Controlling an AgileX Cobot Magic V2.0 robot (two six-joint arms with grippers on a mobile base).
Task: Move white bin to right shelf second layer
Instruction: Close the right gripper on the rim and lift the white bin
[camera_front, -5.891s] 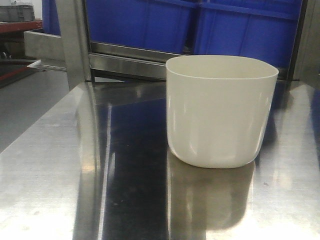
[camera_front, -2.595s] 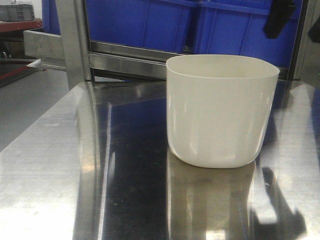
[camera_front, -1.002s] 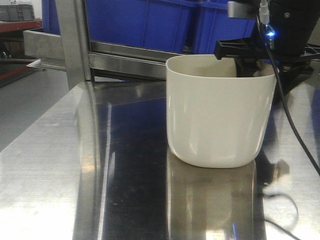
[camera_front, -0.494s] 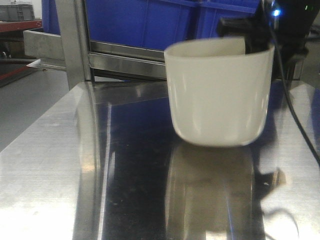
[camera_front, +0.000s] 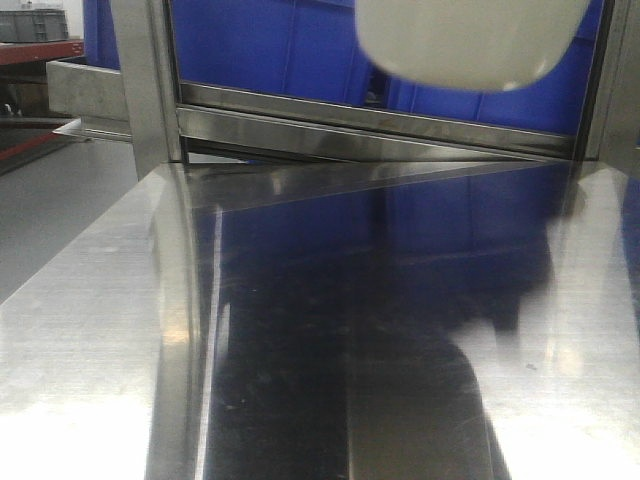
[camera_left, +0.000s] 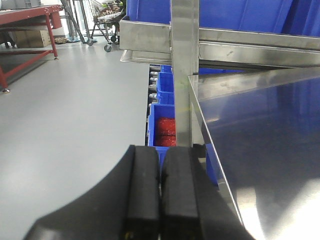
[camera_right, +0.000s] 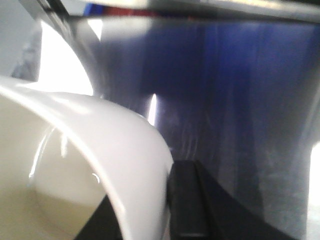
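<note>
My left end effector (camera_left: 160, 162) sits low at the worktop's (camera_left: 270, 130) left edge, its two black fingers pressed flat together with nothing between them. Past it stands a steel upright (camera_left: 184, 70), and beside that post, below worktop level, are small blue crates (camera_left: 165, 131), one showing something red that I cannot identify. In the front view, the same kind of upright (camera_front: 145, 80) rises at the left, and a flat steel bar (camera_front: 380, 118) runs rightward behind the worktop in front of large blue crates (camera_front: 280, 45). Up at the right the white bin (camera_front: 470, 40) hangs in the air, well clear of the worktop. Only its rounded base and lower wall show. The rim is cut off by the top edge, and motion blur smears the outline. Its base faces down and its long axis runs roughly vertical, but I cannot judge any tilt. My right end effector (camera_right: 145, 200) is out of the front view. Its own camera shows it pinching the bin's wall just below the rim, with one finger (camera_right: 187, 200) outside and the other inside, mostly hidden.
</note>
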